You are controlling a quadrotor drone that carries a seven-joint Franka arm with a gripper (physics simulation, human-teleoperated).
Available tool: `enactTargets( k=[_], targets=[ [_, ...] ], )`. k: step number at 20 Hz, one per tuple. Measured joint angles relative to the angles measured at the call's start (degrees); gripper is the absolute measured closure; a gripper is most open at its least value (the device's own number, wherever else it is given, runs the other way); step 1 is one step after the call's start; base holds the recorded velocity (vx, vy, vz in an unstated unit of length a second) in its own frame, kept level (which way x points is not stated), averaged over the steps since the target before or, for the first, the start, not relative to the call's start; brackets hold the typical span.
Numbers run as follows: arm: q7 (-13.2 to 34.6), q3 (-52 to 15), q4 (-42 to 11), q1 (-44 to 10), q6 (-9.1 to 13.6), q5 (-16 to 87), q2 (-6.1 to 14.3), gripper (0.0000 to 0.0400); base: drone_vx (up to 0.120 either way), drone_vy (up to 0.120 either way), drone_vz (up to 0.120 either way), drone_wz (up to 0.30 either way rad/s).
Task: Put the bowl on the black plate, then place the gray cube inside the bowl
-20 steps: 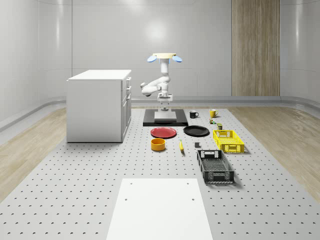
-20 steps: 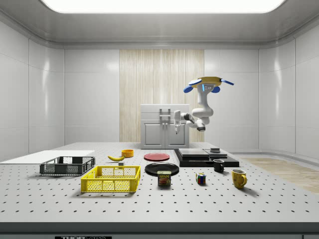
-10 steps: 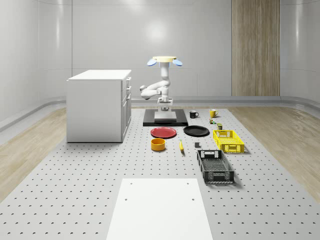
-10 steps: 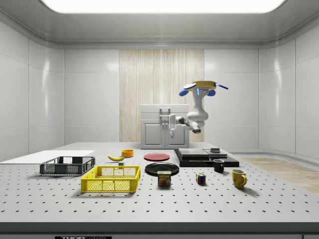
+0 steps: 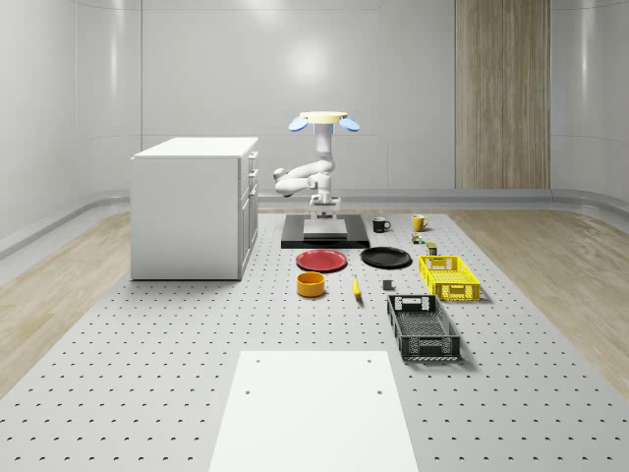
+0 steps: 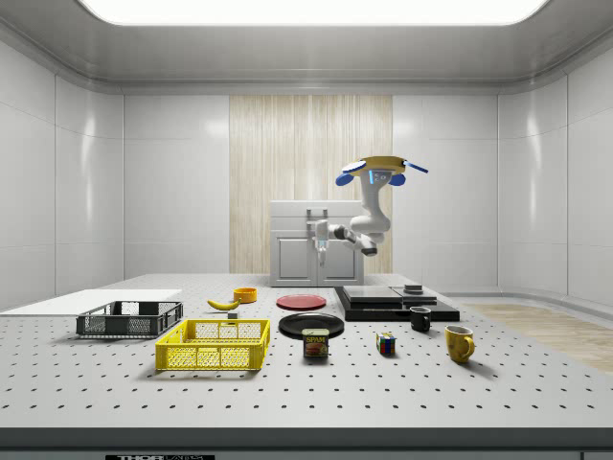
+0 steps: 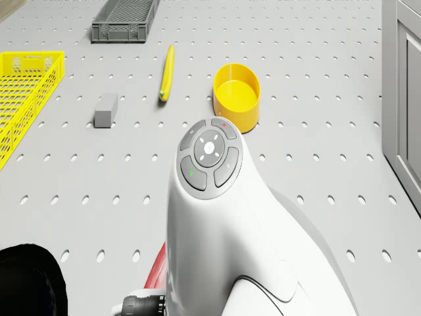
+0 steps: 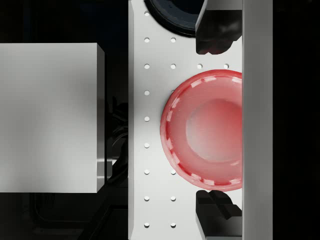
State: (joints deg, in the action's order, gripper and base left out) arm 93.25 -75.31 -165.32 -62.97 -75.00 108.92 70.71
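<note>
Starting nearest you, the bowl (image 5: 311, 284) sits on the bench (image 5: 197, 393) in front of the red plate (image 5: 321, 261). It's upright with its mouth up and nothing in it. It's round, so there's no long axis to worry about and any approach angle across the rim should work. Just beside it are the banana (image 5: 356, 286) and then the gray cube (image 5: 387, 286). The cube lies flat, and in the drone view it looks a touch oblong, with its longer side running roughly the same way as the banana. The black plate (image 5: 385, 258) is a bit further back, next to the red one, and it's bare. I'd say neither step is done and you're on the reach for the bowl. The hand (image 6: 321, 247) hangs high above the bench, looking straight down at the red plate. Its fingers (image 8: 216, 37) are spread apart with nothing between them. Behind that, the drone (image 5: 322, 121) hovers over the near edge of the black platform (image 5: 295, 242), beside the cabinet (image 5: 192, 206). For the next move, I reckon you bring the hand toward yourself past the red plate and drop down a good way. Then pinch the bowl's wall over the rim with one finger inside and one outside.
</note>
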Motion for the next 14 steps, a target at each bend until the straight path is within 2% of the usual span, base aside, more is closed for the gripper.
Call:
enactTargets(
  k=[5,14],
  targets=[
    [0.34,-0.33,0.08,-0.37,-1.14,-0.61,1.23,0.0,0.12,0.0,-0.104,0.0],
    [0.89,-0.84,0.21,-0.95,-3.07,-1.61,3.31,0.0,0.12,0.0,0.0,0.0]
  ],
)
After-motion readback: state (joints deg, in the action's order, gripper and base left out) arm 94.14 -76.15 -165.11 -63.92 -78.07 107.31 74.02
